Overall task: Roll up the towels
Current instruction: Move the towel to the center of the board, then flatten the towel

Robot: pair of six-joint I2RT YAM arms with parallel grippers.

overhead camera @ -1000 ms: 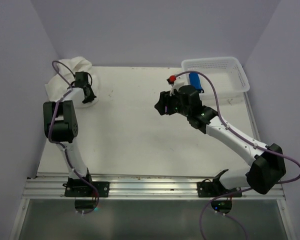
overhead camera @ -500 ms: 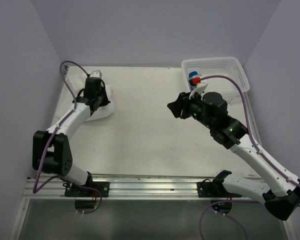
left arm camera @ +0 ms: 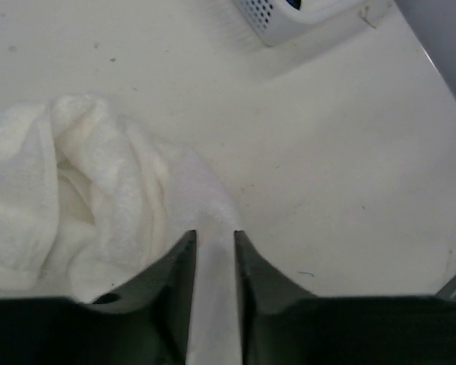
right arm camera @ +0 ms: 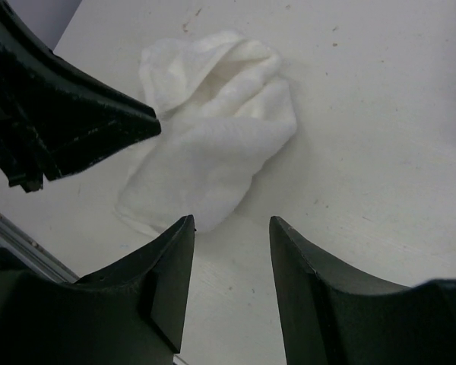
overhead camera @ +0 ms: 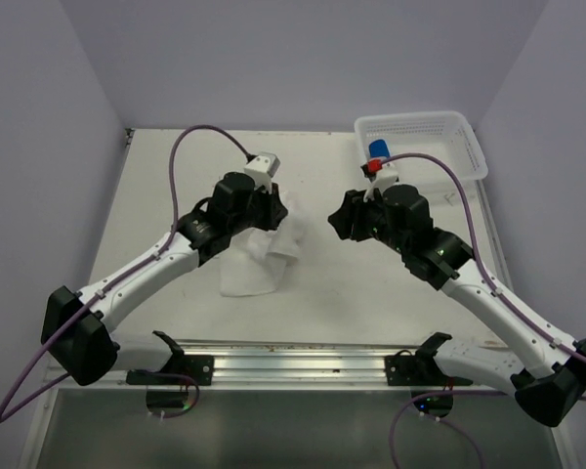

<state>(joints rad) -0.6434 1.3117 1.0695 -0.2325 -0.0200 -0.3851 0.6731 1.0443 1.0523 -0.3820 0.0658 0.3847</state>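
Observation:
The white towel (overhead camera: 259, 262) lies crumpled in a heap on the middle of the table. My left gripper (overhead camera: 276, 209) sits at the heap's far right edge. In the left wrist view its jaws (left arm camera: 214, 234) stand a narrow gap apart, and a strip of the white towel (left arm camera: 99, 190) fills that gap. My right gripper (overhead camera: 340, 221) hovers just right of the heap, open, with only bare table between its fingers (right arm camera: 229, 220); the white towel (right arm camera: 213, 144) lies ahead of them. The blue towel (overhead camera: 379, 149) sits rolled in the basket's left end.
The white perforated basket (overhead camera: 439, 125) stands at the far right corner, and its corner (left arm camera: 289, 26) shows in the left wrist view. Purple cables loop over both arms. A metal rail (overhead camera: 293, 357) runs along the near table edge. Walls close in on three sides.
My left arm has swung from the far left corner to the middle, bringing the white towel with it. My right gripper stayed near the centre right, shifting only a little.

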